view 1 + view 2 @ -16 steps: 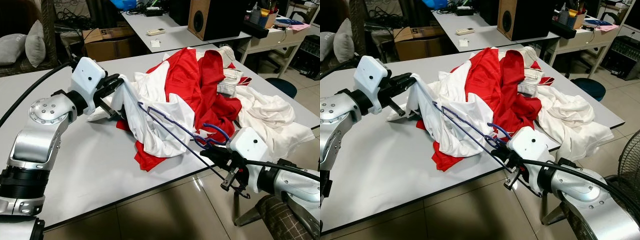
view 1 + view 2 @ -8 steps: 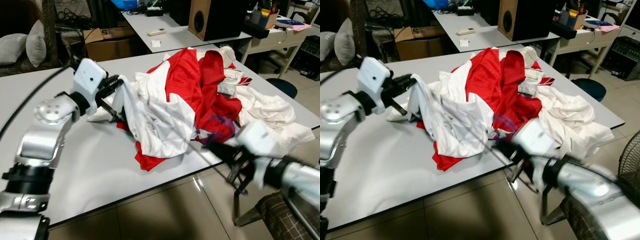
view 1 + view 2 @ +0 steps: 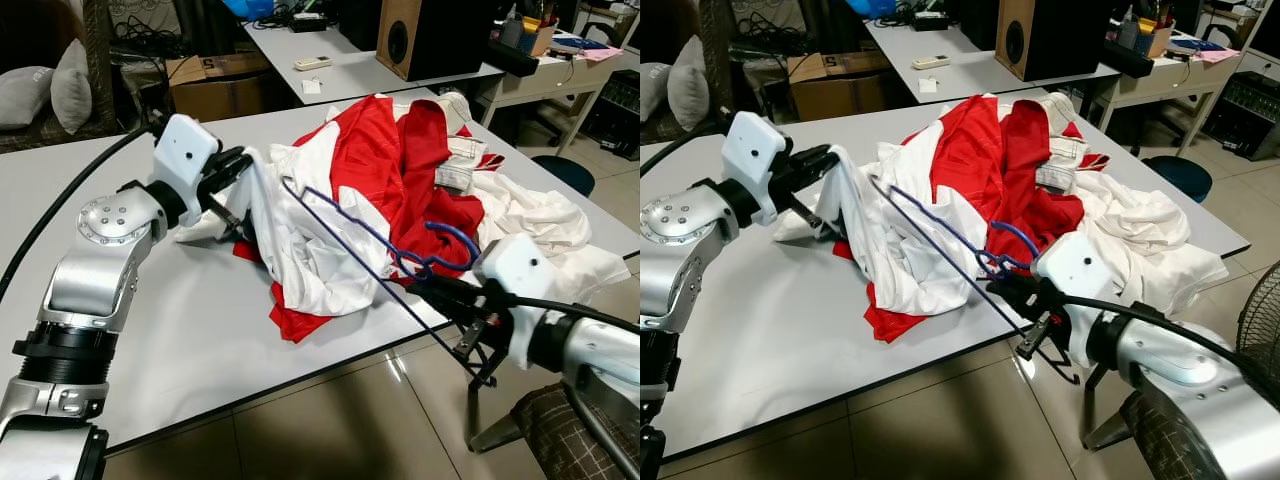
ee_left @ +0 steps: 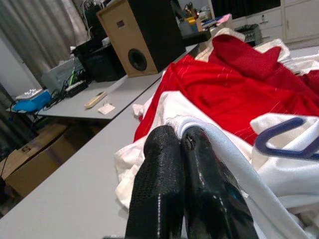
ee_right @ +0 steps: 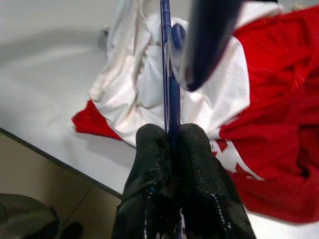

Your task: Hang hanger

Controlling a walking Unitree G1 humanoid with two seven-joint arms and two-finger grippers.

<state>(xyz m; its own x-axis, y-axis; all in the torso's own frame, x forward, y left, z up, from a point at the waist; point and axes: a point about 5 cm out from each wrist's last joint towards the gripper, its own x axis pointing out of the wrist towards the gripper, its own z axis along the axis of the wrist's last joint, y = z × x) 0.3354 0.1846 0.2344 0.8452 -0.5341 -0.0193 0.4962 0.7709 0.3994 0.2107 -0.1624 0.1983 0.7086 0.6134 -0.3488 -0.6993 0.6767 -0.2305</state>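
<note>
Hanger [image 3: 372, 238] now higher, near table edge [image 3: 330, 360].

A heap of red and white garments [image 3: 400, 190] is piled toward the right edge of the grey desk [image 3: 180, 330]; a blue wire hanger [image 3: 370, 240] is held across its near side.

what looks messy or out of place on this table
A jumbled heap of red and white garments sprawls across the grey table, one white edge draping off the near side. The thin blue wire hanger is tilted across it, pinched by the right hand; the left hand grips white cloth.
</note>
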